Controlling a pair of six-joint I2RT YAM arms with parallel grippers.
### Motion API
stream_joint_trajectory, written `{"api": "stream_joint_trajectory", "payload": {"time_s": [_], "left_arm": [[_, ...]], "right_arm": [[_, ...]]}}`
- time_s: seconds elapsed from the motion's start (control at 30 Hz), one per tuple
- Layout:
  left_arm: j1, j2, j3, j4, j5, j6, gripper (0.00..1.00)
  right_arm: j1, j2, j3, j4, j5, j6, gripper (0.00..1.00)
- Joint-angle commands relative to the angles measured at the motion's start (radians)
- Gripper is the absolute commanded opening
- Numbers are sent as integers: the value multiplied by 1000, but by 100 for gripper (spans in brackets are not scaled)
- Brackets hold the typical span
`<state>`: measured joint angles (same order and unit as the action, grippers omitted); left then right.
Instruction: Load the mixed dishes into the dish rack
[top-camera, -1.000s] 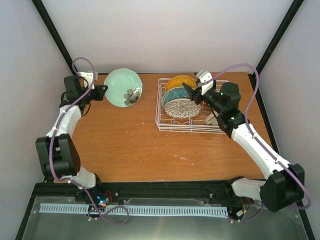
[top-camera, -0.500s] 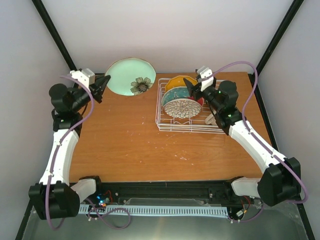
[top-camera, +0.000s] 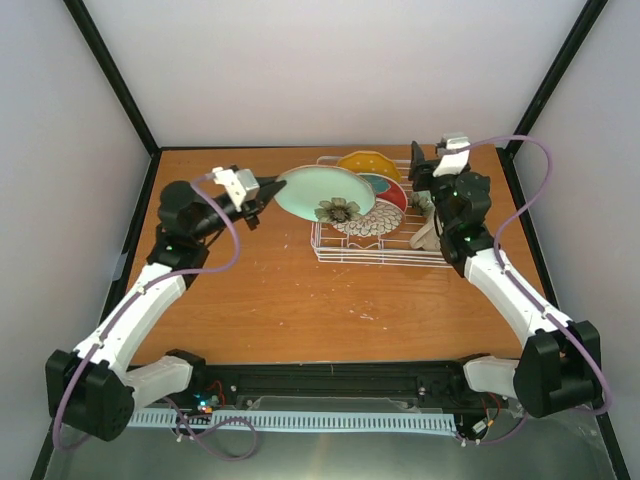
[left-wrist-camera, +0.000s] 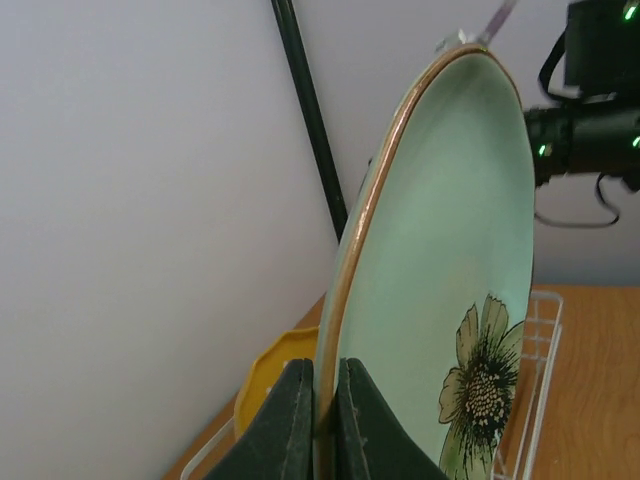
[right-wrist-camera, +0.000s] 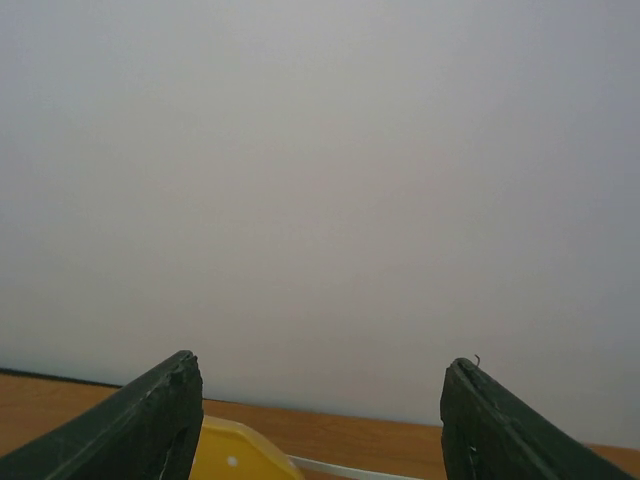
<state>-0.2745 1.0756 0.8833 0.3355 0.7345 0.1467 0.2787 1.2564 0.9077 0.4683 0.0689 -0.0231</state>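
L end effector (top-camera: 262, 190) at far left-centre of the worktop (top-camera: 270, 290), clamped tight on the rim of the mint-green flower plate (top-camera: 325, 192). The wrist cam shows both fingers (left-wrist-camera: 290, 420) pinching the gold edge, with the plate (left-wrist-camera: 440, 300) standing steep. From the top cam the plate is tilted, flower side toward the near edge, and its right part overlaps the left end of the dish rack (top-camera: 330, 252). Can't tell whether it touches the wire.

The rack sits just right of centre on the worktop. Loaded in it are the orange-yellow scalloped plate (top-camera: 368, 162) at the far side, then the red-and-teal plate (top-camera: 392, 192), then the white floral plate (top-camera: 368, 224) nearest, partly behind the mint one. The cream mug (top-camera: 425, 230) is at the rack's right end, partly hidden by the R arm.

R end effector (top-camera: 418, 165) is above the rack's far-right corner, fingers spread wide and gripping nothing. Its wrist cam (right-wrist-camera: 320, 360) faces the back wall, with the yellow plate edge (right-wrist-camera: 235, 455) just below.
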Motion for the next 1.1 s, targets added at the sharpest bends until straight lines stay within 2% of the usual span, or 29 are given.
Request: {"api": "stream_joint_trajectory", "payload": {"time_s": [0.0,0.17,0.3,0.5,0.7,1.07], "left_arm": [[-132,36,42,94,-192,152,1],[-283,131,49,126,-386,291,1],[-333,201,64,156,-465,332,1],[-359,248,59,194,-501,330,1],[-380,279,20,302,-530,334,1],[-446,370,48,252,-515,337,0]], "right_arm": [[-32,-50,-33,74,62,73,64],[-34,-60,-56,87,43,84,64],[-69,-77,-79,101,41,84,64],[-102,-100,-111,119,31,94,64],[-112,-110,-133,147,14,103,64],[-130,-127,-151,148,17,105,63]]}}
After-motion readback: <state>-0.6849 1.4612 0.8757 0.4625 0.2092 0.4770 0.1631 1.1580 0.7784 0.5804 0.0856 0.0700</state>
